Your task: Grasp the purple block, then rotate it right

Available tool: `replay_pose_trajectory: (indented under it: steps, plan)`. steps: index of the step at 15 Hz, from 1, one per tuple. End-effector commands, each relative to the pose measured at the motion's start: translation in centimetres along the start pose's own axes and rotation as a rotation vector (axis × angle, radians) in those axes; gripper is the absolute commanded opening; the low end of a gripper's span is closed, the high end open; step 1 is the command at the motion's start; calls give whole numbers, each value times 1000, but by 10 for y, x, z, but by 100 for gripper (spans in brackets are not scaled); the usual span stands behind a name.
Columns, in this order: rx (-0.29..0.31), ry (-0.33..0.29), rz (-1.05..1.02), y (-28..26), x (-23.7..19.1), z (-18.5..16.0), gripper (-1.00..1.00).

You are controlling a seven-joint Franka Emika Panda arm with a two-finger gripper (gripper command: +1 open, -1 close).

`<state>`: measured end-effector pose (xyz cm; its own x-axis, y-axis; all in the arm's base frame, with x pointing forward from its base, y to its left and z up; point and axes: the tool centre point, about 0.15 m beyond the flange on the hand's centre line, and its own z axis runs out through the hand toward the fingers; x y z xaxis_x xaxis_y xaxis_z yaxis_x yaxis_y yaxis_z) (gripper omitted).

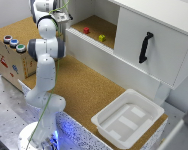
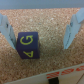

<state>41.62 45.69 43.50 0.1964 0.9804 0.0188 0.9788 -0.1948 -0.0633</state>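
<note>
In the wrist view the purple block (image 2: pixel 29 45), a dark cube with yellow letters on its top, lies on the cork surface. My gripper (image 2: pixel 38 45) is open, and its two pale blue fingers (image 2: pixel 73 31) stand on either side of the block without touching it. The block sits closer to one finger than to the other. In the exterior view the gripper (image 1: pixel 64 16) is over the cork top of the button box at the left. The purple block is hidden there behind the arm and hand.
A red block (image 1: pixel 86 30) and a yellow block (image 1: pixel 102 38) lie on the cabinet's cork shelf. The white cabinet door has a black handle (image 1: pixel 145 47). A white tray (image 1: pixel 105 120) sits at the table's near corner. A box with coloured buttons (image 1: pixel 14 43) stands at the exterior view's left.
</note>
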Motion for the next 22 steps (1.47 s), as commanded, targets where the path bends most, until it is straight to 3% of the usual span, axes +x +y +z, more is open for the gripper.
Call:
replay_pose_trajectory:
  steps: [1, 6, 10, 15, 17, 19, 22]
  plan:
    - [-76, -59, 46, -2, 10, 6, -100]
    - [-108, -53, 52, -10, 3, 10, -100]
    - [-144, 0, 96, -12, -5, 5, -100]
    - [-236, 124, 132, 17, -7, -45, -100]
    - [-211, 159, 146, 29, 1, -50, -100]
    - [-180, 136, 154, 32, 8, -49, -100]
    - [-75, 38, 228, 24, 22, -37, -100]
